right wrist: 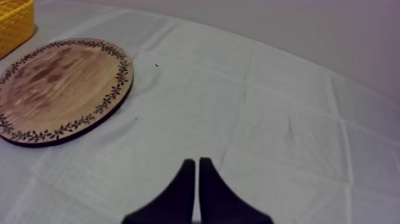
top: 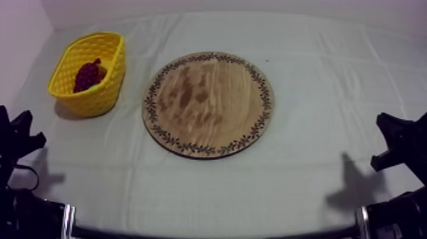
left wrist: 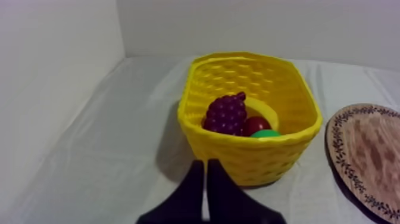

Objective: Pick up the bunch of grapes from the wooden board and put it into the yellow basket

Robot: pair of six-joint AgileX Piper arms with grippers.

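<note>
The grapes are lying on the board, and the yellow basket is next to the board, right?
Not quite. The grapes are inside the basket, not on the board. The left wrist view shows them in there, and the top view shows the board bare. The basket is next to the board, as you said.

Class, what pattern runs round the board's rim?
A dark leafy band circles the board; top view shows it best.

The dark purple bunch of grapes [left wrist: 226, 114] is seen lying inside the upright yellow basket [top: 100, 94], which is placed near the flat round wooden board [top: 208, 105] with its patterned rim, at the board's ten o'clock, not touching it.
</note>
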